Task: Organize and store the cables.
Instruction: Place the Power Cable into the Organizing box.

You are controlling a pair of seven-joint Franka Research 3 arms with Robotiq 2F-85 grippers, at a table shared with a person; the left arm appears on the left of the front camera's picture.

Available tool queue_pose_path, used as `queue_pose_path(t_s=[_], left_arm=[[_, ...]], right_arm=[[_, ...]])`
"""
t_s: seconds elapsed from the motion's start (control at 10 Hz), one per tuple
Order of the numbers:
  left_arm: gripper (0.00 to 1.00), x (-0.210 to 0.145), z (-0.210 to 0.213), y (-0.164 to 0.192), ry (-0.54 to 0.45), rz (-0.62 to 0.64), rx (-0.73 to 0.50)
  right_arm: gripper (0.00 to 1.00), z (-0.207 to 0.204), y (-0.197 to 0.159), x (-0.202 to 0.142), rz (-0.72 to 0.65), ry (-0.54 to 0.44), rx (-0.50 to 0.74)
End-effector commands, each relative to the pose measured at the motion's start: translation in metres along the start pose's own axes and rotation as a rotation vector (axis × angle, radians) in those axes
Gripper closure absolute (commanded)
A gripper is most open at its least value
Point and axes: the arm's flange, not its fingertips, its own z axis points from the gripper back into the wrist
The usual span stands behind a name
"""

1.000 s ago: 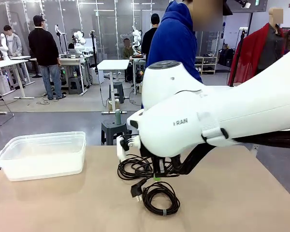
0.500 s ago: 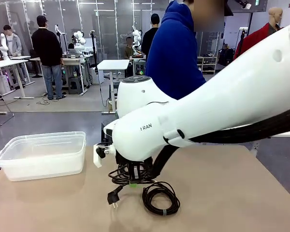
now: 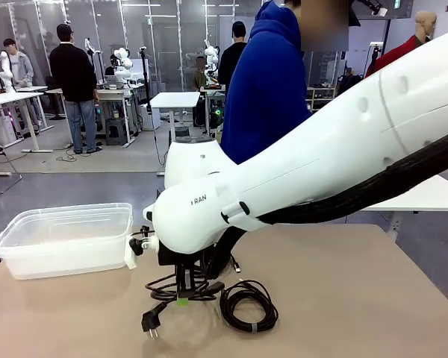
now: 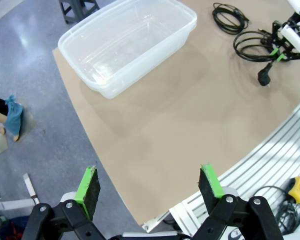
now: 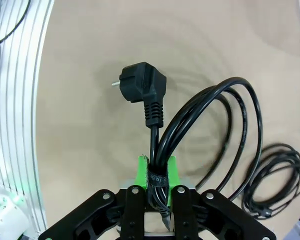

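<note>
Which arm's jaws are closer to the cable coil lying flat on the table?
The right. The right jaws, shut on another cable, hang beside that coil; the open left jaws are far off at the table's edge.

Glossy grey floor (image 3: 60,186), white desks (image 3: 174,99), tan table (image 3: 358,298)

Showed a rounded white right arm (image 3: 306,171), grey lettering (image 3: 198,200), a ribbed black hose (image 3: 403,183), green pads (image 4: 88,186) on the black left gripper (image 4: 148,172).

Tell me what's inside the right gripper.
The right gripper is shut on a black cable coil at its band, plug sticking out beyond. The strands between the pads are covered.
</note>
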Motion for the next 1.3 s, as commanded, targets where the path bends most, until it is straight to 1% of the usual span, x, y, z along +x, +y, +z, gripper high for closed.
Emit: queue_pose_path(t_s=[0.0, 0.2, 0.4, 0.6, 0.7, 0.8, 0.9, 1.0, 1.2], left_arm=[[0.00, 0.001, 0.000, -0.001, 0.011, -0.002, 0.007], [0.00, 0.001, 0.000, -0.001, 0.011, -0.002, 0.007], [0.00, 0.001, 0.000, -0.001, 0.011, -0.002, 0.007], [0.00, 0.001, 0.000, -0.001, 0.011, -0.002, 0.007], [0.00, 0.001, 0.000, -0.001, 0.011, -0.002, 0.007], [0.00, 0.001, 0.000, -0.001, 0.011, -0.002, 0.007], [0.00, 0.001, 0.000, -0.001, 0.011, -0.002, 0.007], [0.00, 0.001, 0.000, -0.001, 0.011, -0.002, 0.007], [0.00, 0.001, 0.000, -0.001, 0.011, -0.002, 0.007]], right_arm=[[1.00, -0.012, -0.008, -0.003, 0.010, -0.015, 0.043], [1.00, -0.035, -0.007, -0.004, 0.018, -0.009, 0.100], [1.00, -0.044, -0.008, -0.006, 0.006, -0.020, 0.121], [0.56, -0.043, -0.009, -0.009, -0.008, -0.021, 0.123], [0.42, -0.038, -0.009, -0.010, -0.010, -0.022, 0.118], [0.20, -0.035, -0.010, -0.011, -0.016, -0.021, 0.123], [0.05, -0.032, -0.010, -0.012, -0.022, -0.022, 0.132], [0.00, -0.028, -0.009, -0.014, -0.036, -0.022, 0.126], [0.00, -0.019, -0.006, -0.020, -0.058, -0.035, 0.102]])
